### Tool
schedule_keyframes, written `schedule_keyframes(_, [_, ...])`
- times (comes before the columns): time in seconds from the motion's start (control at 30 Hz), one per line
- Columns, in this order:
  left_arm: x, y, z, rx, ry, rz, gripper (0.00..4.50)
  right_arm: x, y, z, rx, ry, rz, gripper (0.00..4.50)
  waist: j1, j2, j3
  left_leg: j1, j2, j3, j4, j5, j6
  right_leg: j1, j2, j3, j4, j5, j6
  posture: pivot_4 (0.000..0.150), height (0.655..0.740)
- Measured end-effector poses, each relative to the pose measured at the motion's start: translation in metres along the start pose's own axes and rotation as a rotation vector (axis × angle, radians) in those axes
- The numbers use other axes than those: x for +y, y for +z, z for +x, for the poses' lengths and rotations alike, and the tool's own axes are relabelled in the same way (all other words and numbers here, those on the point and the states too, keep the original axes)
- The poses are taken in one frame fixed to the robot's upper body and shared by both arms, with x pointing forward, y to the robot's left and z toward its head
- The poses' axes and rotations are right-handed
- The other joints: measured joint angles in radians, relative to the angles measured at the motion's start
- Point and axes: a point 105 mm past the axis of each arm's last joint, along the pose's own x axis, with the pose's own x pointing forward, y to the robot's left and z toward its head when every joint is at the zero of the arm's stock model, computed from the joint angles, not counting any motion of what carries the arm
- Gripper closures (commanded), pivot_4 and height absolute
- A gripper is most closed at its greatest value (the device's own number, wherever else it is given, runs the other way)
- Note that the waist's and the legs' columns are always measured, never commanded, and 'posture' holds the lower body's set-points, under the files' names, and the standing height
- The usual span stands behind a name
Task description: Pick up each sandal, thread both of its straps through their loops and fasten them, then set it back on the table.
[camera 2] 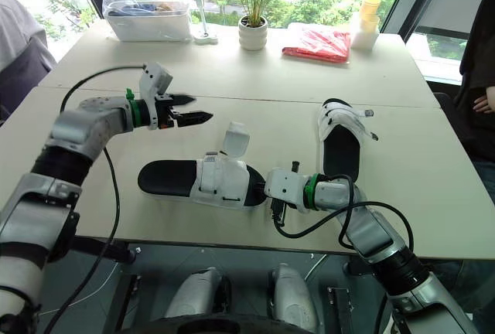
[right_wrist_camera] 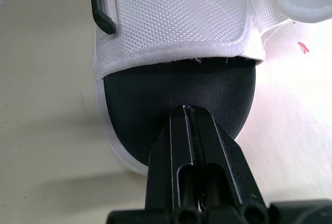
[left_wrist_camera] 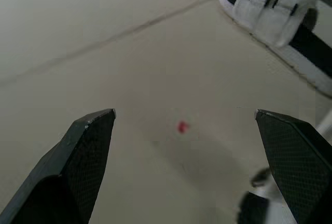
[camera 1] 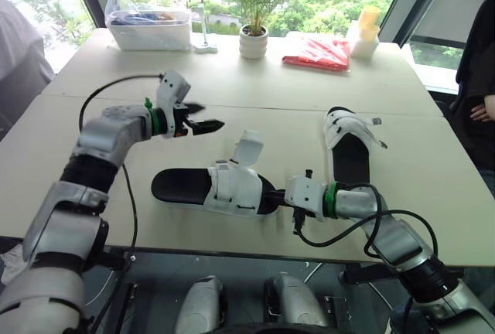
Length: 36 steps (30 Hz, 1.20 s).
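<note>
Two sandals on the beige table (camera 1: pixel 93 129). The near sandal (camera 1: pixel 186 187) lies flat across the front edge, black footbed up, with its white straps bunched over the middle and one strap flap (camera 1: pixel 248 149) standing up loose, not threaded. The far sandal (camera 1: pixel 349 148) lies well apart to the right and points away from the robot, its white straps loose at the far end. The right gripper (right_wrist_camera: pixel 188 111) sits low at the rounded end of the near sandal, fingers pressed together with the tips over the black footbed. They look to be touching it, but contact is hard to confirm. The left gripper (camera 1: pixel 210 117) hovers above bare table, behind the near sandal, with its fingers spread wide and nothing between them; the left wrist view looks past them to the far sandal. Along the back edge are a clear plastic box (camera 1: pixel 151 28), a potted plant (camera 1: pixel 254 39) and a red packet (camera 1: pixel 317 53).
</note>
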Motion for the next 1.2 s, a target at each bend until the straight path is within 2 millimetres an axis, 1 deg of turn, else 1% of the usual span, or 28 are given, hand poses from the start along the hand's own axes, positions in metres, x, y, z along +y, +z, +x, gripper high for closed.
schedule_keyframes(0.07, [-0.017,-0.007,-0.003,0.097,-0.098,-0.229,0.06,0.000,0.000,0.000,-0.001,0.000,0.000,4.50,-0.001,-0.001,0.000,0.000,0.000,-0.001,0.000,0.000,0.000,0.000,0.000,0.000,0.000,-0.001,0.002,0.150,0.7241])
schedule_keyframes(0.1, [-0.025,-0.005,-0.006,0.125,-0.148,-0.342,0.06,0.000,0.000,0.000,0.000,-0.001,0.001,4.50,0.000,-0.001,0.001,0.000,0.000,-0.001,0.000,0.000,0.000,0.000,0.000,0.000,0.000,-0.001,0.002,0.150,0.7241])
schedule_keyframes(0.13, [-0.033,0.004,-0.010,0.133,-0.203,-0.496,0.06,0.000,0.000,0.000,0.000,-0.002,0.001,4.50,0.001,-0.003,0.001,-0.001,0.000,-0.002,0.000,0.000,0.000,0.000,0.001,0.000,0.001,-0.002,0.003,0.150,0.7241])
schedule_keyframes(0.17, [-0.036,0.014,-0.015,0.115,-0.234,-0.586,0.06,0.000,0.000,-0.001,0.000,-0.002,0.001,4.50,0.001,-0.004,0.001,-0.001,0.000,-0.002,0.000,0.000,0.000,-0.001,0.001,0.000,0.001,-0.002,0.003,0.150,0.7241])
schedule_keyframes(0.2, [-0.037,0.023,-0.019,0.093,-0.248,-0.642,0.06,0.000,0.000,0.000,0.000,-0.002,0.002,4.50,0.001,-0.003,0.001,0.000,0.000,-0.002,0.000,0.000,0.000,0.000,0.001,0.000,0.000,-0.002,0.003,0.150,0.7241])
schedule_keyframes(0.23, [-0.036,0.028,-0.021,0.079,-0.244,-0.681,0.06,0.001,0.000,0.000,-0.001,-0.001,0.001,4.50,0.001,-0.003,0.000,0.000,-0.001,-0.002,0.000,0.000,0.000,0.000,0.000,0.000,0.000,-0.002,0.003,0.150,0.7241])
schedule_keyframes(0.27, [-0.033,0.028,-0.019,0.072,-0.221,-0.710,0.06,0.001,0.000,-0.001,-0.001,-0.001,0.002,4.50,0.002,-0.001,0.000,0.000,-0.001,-0.002,0.000,0.000,0.000,0.000,-0.001,0.001,0.000,-0.002,0.003,0.150,0.7241])
schedule_keyframes(0.3, [-0.029,0.023,-0.016,0.081,-0.199,-0.743,0.06,0.001,0.000,0.000,-0.001,0.000,0.002,4.50,0.002,-0.001,-0.001,0.001,-0.001,-0.002,0.000,0.000,0.000,0.000,-0.001,0.001,0.000,-0.001,0.001,0.150,0.7241])
schedule_keyframes(0.4, [-0.022,-0.002,-0.003,0.149,-0.156,-0.899,0.06,0.001,0.001,-0.001,-0.003,-0.001,0.000,4.50,0.003,-0.003,0.001,-0.001,-0.001,-0.002,0.000,0.000,-0.002,-0.002,-0.002,0.001,0.001,0.000,0.000,0.150,0.7241])
schedule_keyframes(0.47, [-0.024,-0.006,0.001,0.165,-0.160,-0.927,0.06,0.001,0.001,-0.001,-0.003,-0.002,-0.002,4.50,0.003,-0.005,0.001,-0.003,-0.001,-0.003,0.000,0.001,-0.004,-0.003,-0.003,0.001,0.001,0.000,-0.001,0.150,0.7241])
schedule_keyframes(0.5, [-0.026,-0.005,0.002,0.171,-0.163,-0.934,0.06,0.001,0.001,-0.001,-0.003,-0.002,-0.001,4.50,0.003,-0.005,0.001,-0.003,-0.001,-0.003,0.000,0.003,-0.008,-0.003,-0.003,0.001,0.001,0.001,-0.001,0.150,0.7241])
schedule_keyframes(0.63, [-0.032,0.000,0.008,0.181,-0.177,-0.934,0.06,0.001,0.001,-0.001,-0.003,-0.003,-0.001,4.50,0.004,-0.003,0.000,-0.003,-0.001,-0.003,-0.001,0.001,-0.011,-0.004,-0.004,0.001,0.001,0.001,-0.002,0.150,0.7241])
schedule_keyframes(0.8, [-0.032,-0.002,0.013,0.180,-0.166,-0.922,0.06,0.001,0.002,-0.001,-0.005,-0.004,-0.003,4.50,0.004,-0.003,0.001,-0.005,-0.001,-0.003,-0.002,0.000,-0.010,-0.007,-0.004,0.001,0.001,0.002,-0.005,0.150,0.7241])
schedule_keyframes(0.97, [-0.033,0.000,0.012,0.171,-0.176,-0.937,0.06,0.001,0.002,-0.002,-0.005,-0.006,-0.005,4.50,0.005,-0.003,0.000,-0.006,-0.001,-0.002,-0.003,0.000,-0.009,-0.009,-0.004,0.001,0.001,0.002,-0.006,0.150,0.7241])
schedule_keyframes(1.2, [-0.032,-0.003,0.014,0.174,-0.175,-0.966,0.06,0.002,0.002,-0.002,-0.006,-0.008,-0.005,4.50,0.006,-0.003,0.000,-0.007,-0.001,-0.002,-0.003,0.000,-0.008,-0.010,-0.005,0.001,0.001,0.001,-0.008,0.150,0.7241])
